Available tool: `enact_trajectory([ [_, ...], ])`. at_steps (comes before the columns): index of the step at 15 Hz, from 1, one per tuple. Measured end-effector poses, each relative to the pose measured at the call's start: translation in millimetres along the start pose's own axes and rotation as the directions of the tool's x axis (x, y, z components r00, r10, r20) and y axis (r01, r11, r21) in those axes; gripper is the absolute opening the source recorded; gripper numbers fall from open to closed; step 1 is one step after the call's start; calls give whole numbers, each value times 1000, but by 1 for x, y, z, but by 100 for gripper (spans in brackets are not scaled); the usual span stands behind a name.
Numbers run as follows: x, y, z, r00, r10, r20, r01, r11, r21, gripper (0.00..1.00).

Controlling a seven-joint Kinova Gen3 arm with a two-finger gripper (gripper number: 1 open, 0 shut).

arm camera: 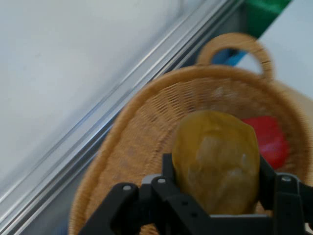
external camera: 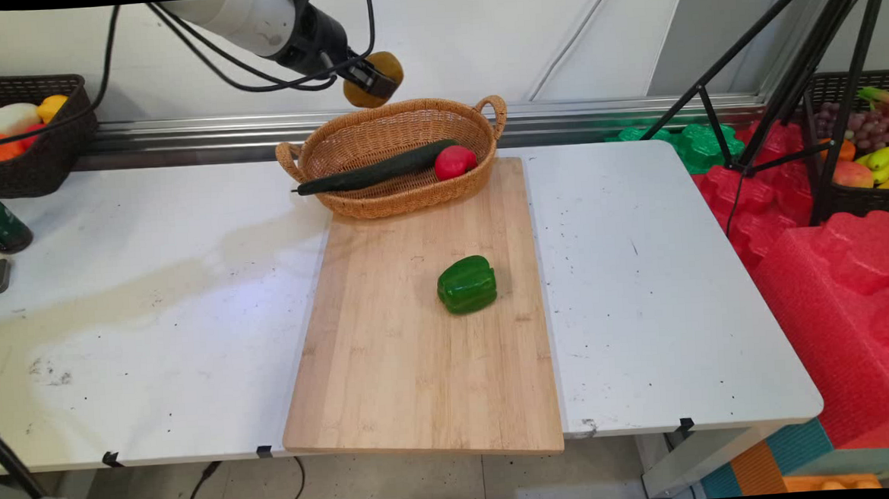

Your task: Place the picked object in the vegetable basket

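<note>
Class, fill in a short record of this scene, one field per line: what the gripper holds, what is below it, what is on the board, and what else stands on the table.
Gripper: gripper shut on a yellow-brown potato, raised above the wicker basket
In basket: cucumber, red fruit
On cutting board: green pepper
Left table edge: dark green bottle
</note>
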Motion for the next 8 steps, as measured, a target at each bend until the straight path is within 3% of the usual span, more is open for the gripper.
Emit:
enact_trajectory([
  [8, -4, -35, 63, 994, 17, 110, -24, 998, 59, 0],
])
